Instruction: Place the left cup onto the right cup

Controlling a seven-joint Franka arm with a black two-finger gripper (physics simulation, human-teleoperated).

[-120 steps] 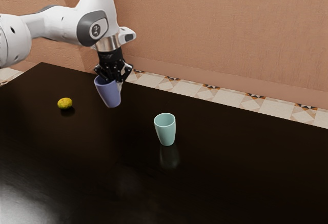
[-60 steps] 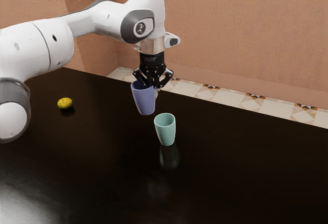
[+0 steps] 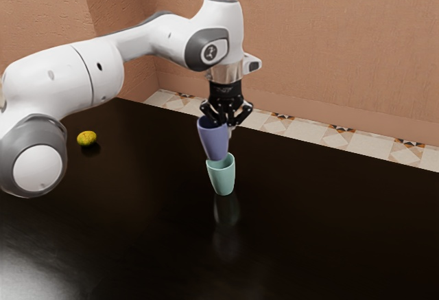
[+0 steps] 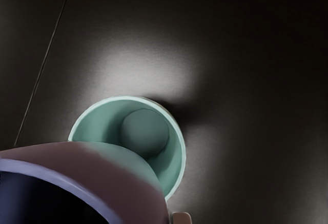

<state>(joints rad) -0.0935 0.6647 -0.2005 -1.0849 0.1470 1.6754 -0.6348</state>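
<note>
The black fingers point(image 3: 230, 120) grasp the rim of the lilac tapered cup point(image 3: 214, 143), slightly tilted, its base at the mouth of the upright teal cup point(image 3: 221, 175) on the dark glossy desk point(image 3: 329, 231).

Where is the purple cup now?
In the exterior view's middle, the purple cup hangs from the end effector, directly over the green cup, its base at that cup's rim.
</note>
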